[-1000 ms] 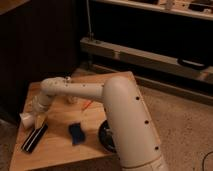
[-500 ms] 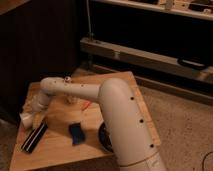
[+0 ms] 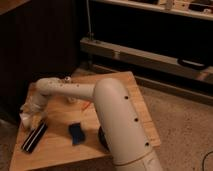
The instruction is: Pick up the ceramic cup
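The claw (image 3: 25, 116) hangs low over the wooden counter (image 3: 55, 150) at the lower left of the frame, its two pale fingers spread with nothing between them. One ceramic cup (image 3: 24, 119) sits just up-left of it, at the counter's left edge; which way its axis runs cannot be told. One blue object (image 3: 76, 133) lies to the right.

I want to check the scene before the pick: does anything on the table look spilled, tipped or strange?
Nothing stands out. The gripper hangs open over the middle of the wooden table's left edge, holding nothing. A blue block lies flat beside it, and no spill or damage shows.
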{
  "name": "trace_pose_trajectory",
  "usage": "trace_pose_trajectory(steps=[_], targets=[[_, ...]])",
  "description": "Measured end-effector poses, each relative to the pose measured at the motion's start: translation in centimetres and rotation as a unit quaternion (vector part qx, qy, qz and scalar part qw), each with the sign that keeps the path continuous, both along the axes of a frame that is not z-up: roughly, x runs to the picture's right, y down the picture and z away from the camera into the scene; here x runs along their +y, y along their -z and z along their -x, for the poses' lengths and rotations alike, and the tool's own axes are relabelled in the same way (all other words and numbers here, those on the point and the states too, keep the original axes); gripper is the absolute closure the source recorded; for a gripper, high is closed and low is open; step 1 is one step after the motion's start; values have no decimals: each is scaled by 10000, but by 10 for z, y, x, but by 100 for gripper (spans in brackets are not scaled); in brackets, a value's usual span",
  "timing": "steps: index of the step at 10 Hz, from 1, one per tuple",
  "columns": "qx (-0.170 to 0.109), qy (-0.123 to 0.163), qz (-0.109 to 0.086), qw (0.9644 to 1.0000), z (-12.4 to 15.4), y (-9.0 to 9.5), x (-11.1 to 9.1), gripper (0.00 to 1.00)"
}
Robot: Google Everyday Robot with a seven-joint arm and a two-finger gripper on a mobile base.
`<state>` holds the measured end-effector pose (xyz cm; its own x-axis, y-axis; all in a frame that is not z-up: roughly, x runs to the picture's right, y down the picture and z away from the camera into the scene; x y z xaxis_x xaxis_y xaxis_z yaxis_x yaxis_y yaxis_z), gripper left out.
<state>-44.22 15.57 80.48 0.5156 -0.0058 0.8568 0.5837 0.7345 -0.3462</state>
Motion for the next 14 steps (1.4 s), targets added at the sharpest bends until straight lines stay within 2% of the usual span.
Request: trace_pose_trajectory(steps=[4,14], targets=[[137,50,-58,9999,4,-6,4,20],[212,229,-62,9995,17,-10,15,20]])
